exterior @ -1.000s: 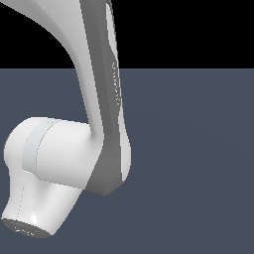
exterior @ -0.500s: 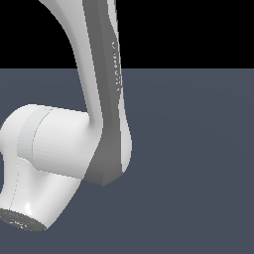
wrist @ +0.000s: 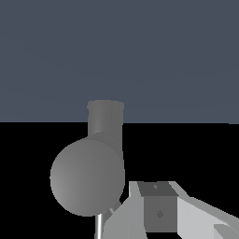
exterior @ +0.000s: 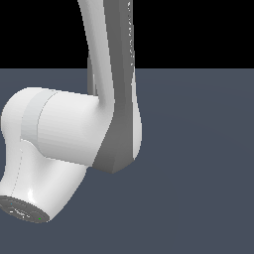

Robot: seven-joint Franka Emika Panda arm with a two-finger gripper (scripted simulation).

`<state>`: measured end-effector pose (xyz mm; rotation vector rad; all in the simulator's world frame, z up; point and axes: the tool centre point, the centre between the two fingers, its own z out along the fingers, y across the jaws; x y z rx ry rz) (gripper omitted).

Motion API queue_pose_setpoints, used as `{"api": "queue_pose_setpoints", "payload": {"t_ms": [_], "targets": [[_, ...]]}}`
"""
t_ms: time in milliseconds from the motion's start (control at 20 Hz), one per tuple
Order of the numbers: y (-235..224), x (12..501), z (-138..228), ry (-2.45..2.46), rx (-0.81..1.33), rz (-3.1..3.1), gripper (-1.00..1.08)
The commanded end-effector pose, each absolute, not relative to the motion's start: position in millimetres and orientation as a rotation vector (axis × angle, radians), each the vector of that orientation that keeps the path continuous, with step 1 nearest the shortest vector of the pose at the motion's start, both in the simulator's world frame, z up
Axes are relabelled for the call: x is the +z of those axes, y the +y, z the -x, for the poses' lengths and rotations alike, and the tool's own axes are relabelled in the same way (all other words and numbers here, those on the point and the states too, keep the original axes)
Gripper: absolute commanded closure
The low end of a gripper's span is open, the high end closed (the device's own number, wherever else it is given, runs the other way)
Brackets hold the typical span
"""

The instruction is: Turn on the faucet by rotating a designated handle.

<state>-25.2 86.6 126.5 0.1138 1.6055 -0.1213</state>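
In the exterior view my white and grey arm (exterior: 99, 124) fills much of the picture's left half and hides the faucet, the handle and my gripper. A narrow grey strip (exterior: 92, 74) shows behind the arm; what it is I cannot tell. The wrist view shows, very near, a dark grey ball (wrist: 87, 176) with a short thick tube (wrist: 105, 119) rising from it. Beside the ball, at the picture's edge, are a thin pale rod (wrist: 97, 228) and a pale blocky shape (wrist: 158, 212) with a darker face. Whether these are the faucet's base and handle or my own fingers is unclear.
A flat blue-grey floor (exterior: 198, 163) stretches out around the arm, under a black background. The arm's round end cap (exterior: 22, 213) sits low at the exterior view's left.
In the exterior view the arm's bent link has risen and looms larger. Its upper link has shifted toward the exterior view's right.
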Motion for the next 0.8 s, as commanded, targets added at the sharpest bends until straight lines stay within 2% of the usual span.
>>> {"api": "queue_pose_setpoints", "payload": {"t_ms": [0, 650, 700, 750], "targets": [[86, 127, 25, 1.606, -0.121, -0.115, 1.08], [48, 164, 30, 1.571, -0.114, -0.113, 1.08], [48, 164, 30, 1.571, -0.114, -0.113, 1.08], [69, 152, 33, 1.596, -0.084, -0.087, 1.08]]}}
